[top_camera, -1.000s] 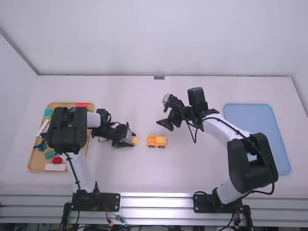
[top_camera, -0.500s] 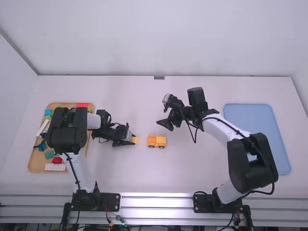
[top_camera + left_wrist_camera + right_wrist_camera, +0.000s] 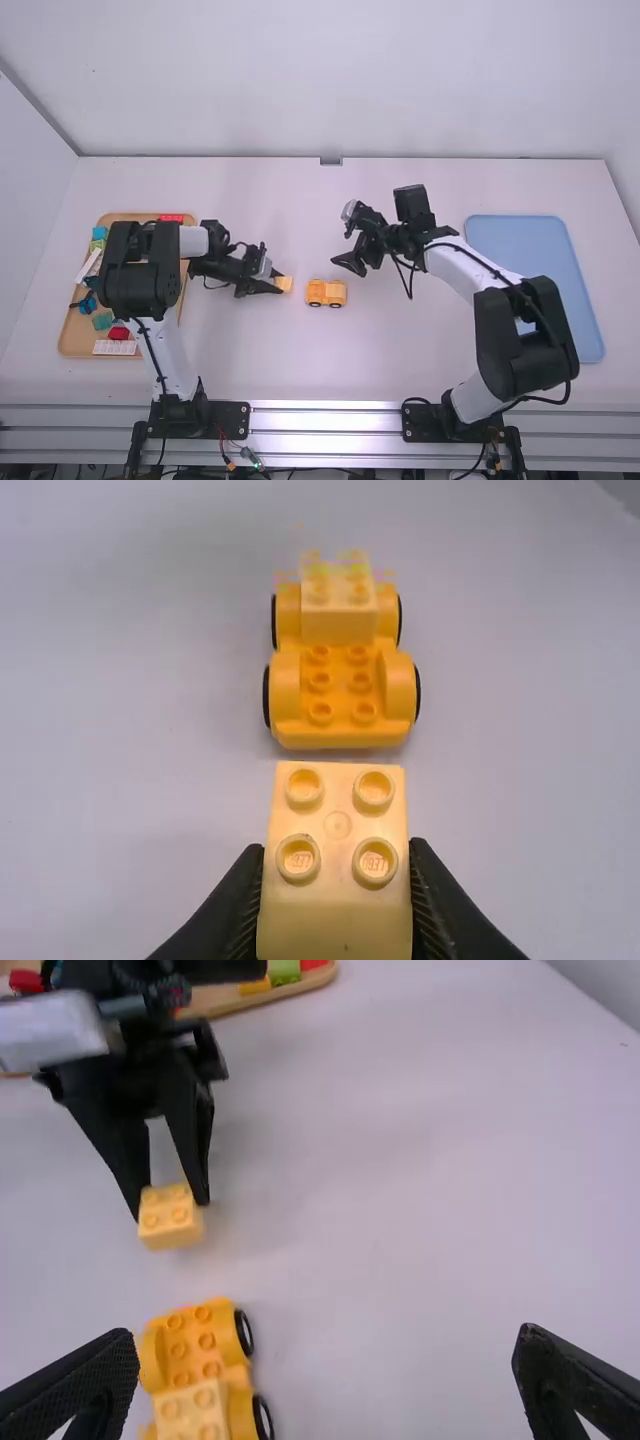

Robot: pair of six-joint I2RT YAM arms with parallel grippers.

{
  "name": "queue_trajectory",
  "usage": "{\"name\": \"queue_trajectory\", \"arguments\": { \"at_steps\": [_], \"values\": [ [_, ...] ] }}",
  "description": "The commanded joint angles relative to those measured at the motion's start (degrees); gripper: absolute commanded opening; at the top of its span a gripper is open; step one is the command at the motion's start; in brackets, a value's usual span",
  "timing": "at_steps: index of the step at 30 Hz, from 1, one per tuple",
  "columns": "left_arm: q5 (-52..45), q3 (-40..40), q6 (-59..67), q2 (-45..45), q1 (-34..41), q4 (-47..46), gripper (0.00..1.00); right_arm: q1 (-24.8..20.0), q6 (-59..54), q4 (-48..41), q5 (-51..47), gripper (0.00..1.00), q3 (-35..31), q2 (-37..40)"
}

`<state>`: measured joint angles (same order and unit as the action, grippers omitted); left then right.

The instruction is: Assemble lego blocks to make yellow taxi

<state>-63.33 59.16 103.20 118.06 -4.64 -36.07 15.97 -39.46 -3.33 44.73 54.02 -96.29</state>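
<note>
Just left of the wheeled yellow car base (image 3: 326,293), my left gripper (image 3: 281,285) holds a pale yellow block (image 3: 285,284) above the table. In the left wrist view the block (image 3: 338,850) is pinched between the fingertips of my left gripper (image 3: 337,880), studs showing; beyond it stands the car base (image 3: 342,705) with a yellow block (image 3: 340,615) on its far half. My right gripper (image 3: 341,241) hangs behind and right of the car base. In the right wrist view my right gripper (image 3: 325,1370) is open, and the car base (image 3: 190,1345) shows near its left finger.
A wooden tray (image 3: 72,340) with several coloured blocks lies at the left, partly under the left arm. A blue tray (image 3: 540,290) lies on the right side of the table.
My left gripper has closed on the block and lifted it slightly. My right gripper has moved slightly to the right.
</note>
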Motion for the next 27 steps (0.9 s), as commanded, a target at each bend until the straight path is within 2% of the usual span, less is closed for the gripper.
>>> {"name": "queue_trajectory", "arguments": {
  "at_steps": [1,5,10,13,16,19,20,23,25,27],
  "values": [
    [-5.79,0.07,3.45,-1.68,0.13,-2.34,0.07,-0.68,-5.05,1.66,1.70,0.99,-3.56,1.14],
    [-10.47,-0.98,9.51,-2.80,0.15,-5.75,0.04,-0.72,-5.35,12.28,6.19,0.99,-10.75,1.14],
    [-12.81,-1.53,10.23,-2.80,0.83,-6.12,0.02,-0.70,-2.64,23.10,8.28,0.98,-18.03,1.14],
    [-13.25,-1.53,10.19,-2.80,2.16,-5.51,0.02,-0.61,-1.55,24.13,8.04,0.99,-19.30,1.03],
    [-14.03,-1.53,9.94,-2.80,4.94,-4.09,0.02,-0.61,-5.14,23.10,10.29,0.98,-20.28,0.98],
    [-12.63,-1.53,2.64,-2.80,7.43,1.31,0.02,-0.61,-7.56,21.24,10.75,0.99,-20.35,0.98],
    [-9.40,-1.53,-6.19,-2.80,9.27,7.13,0.02,-0.61,-9.11,19.76,10.56,0.99,-20.35,0.98],
    [-4.59,-1.53,-15.98,-3.08,11.93,12.94,0.02,-0.61,-10.93,18.64,10.62,0.98,-20.35,0.11],
    [-2.78,-1.60,-19.08,-3.91,13.22,14.27,0.02,-0.61,-10.84,20.22,11.02,0.99,-20.24,-2.03],
    [0.52,-2.14,-22.82,-6.43,15.02,15.65,0.02,-0.61,-8.15,25.57,11.34,0.98,-20.20,-6.67]
  ]
}}
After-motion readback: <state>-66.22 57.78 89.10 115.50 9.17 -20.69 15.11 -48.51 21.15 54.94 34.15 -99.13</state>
